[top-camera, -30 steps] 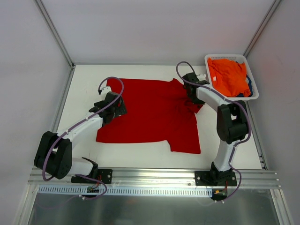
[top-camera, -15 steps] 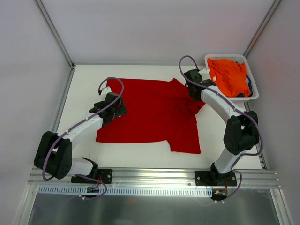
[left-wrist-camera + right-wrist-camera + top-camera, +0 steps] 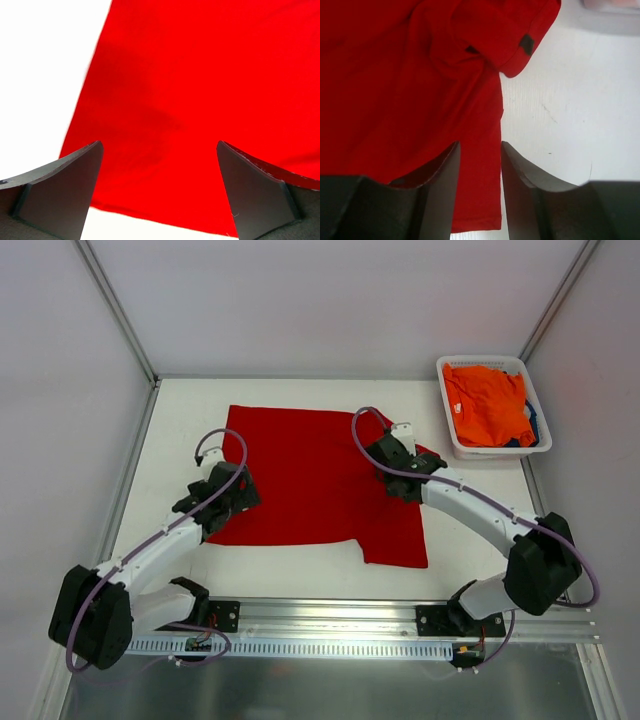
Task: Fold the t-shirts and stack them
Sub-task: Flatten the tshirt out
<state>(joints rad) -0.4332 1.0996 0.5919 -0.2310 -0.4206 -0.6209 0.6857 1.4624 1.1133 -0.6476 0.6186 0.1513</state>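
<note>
Right tool (image 3: 479, 150), jaws spread, I hold over the right edge of the bright red cloth t-shirt (image 3: 300, 475) lying flat mid white counter (image 3: 180, 420); my left tool (image 3: 159, 146), spread wide, hovers over its left edge.

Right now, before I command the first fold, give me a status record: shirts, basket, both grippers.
red shirt: spread on the table, not folded; its sleeve near the basket is bunched
orange shirt: crumpled, on top in the basket
blue shirt: under the orange one, only an edge shows
left gripper: open, over the red shirt's near-left corner
right gripper: open, fingers straddling the red shirt's right edge, no grip
stack: none yet
</note>
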